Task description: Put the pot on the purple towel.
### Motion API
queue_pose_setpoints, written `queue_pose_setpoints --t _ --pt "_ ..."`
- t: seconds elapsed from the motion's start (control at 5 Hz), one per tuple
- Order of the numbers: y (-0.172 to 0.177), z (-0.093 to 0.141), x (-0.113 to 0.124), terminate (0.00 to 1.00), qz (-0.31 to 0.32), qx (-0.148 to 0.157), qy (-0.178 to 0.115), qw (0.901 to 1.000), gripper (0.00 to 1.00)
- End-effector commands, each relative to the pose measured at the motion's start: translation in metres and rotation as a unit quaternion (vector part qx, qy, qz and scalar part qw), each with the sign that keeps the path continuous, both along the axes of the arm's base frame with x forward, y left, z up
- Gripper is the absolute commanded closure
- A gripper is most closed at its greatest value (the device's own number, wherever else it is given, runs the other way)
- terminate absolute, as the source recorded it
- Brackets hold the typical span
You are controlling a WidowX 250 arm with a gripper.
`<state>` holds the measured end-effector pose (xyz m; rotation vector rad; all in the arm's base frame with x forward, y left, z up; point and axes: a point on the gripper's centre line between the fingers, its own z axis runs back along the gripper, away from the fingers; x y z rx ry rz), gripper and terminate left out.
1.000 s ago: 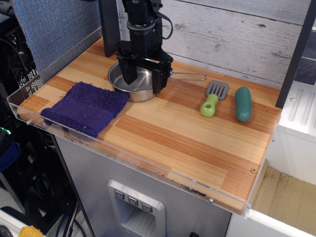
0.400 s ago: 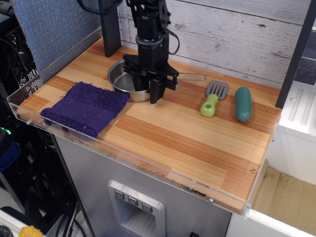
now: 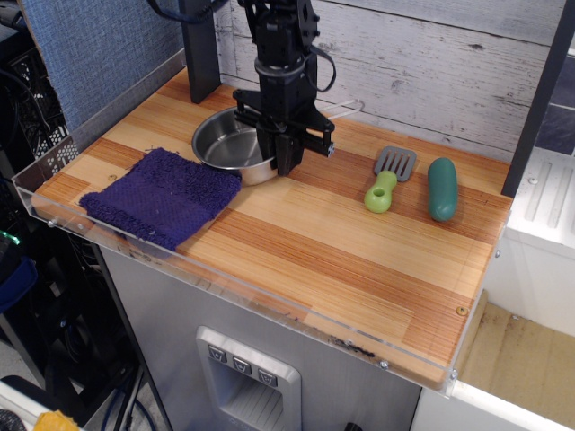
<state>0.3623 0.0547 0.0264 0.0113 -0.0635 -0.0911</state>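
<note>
The pot [image 3: 232, 145] sits on the bench [image 3: 341, 260] near the back, with its left edge touching or slightly overlapping the upper right corner of the purple towel [image 3: 160, 196]. The gripper [image 3: 286, 154] is down at the pot's right rim, on the side where the wire handle leaves the bowl. The jaws look drawn close together there, as if pinched on the rim or the root of the handle, but from where I stand I cannot tell whether they really grip metal or only stand beside it.

To my eye the grasp is the step in hand. To do it well, the grip should be firm on the rim before any lift, because a shallow steel pot held at one edge will want to tip. Then lift it just clear of the cloth, carry it left and forward, and set it down flat in the middle of the towel, so the rumpled edge is not dragged along.

The arm hides most of the handle; only a thin bit shows to its right. The fingertips merge into the dark body. A green spatula [image 3: 387, 182] and a dark green vegetable [image 3: 442, 189] lie side by side on the right.
</note>
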Motion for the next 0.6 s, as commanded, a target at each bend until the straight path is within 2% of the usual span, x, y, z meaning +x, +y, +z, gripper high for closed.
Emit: queue_pose_setpoints --t 0.0,0.2,0.4 --pt "0.018 0.060 0.000 0.00 -0.066 0.009 -0.115 0.9912 1.00" --pt "0.023 0.086 -0.019 0.00 -0.060 0.003 -0.153 0.9864 1.00" --pt "0.023 0.099 -0.042 0.00 -0.046 -0.013 -0.160 0.9860 1.00"
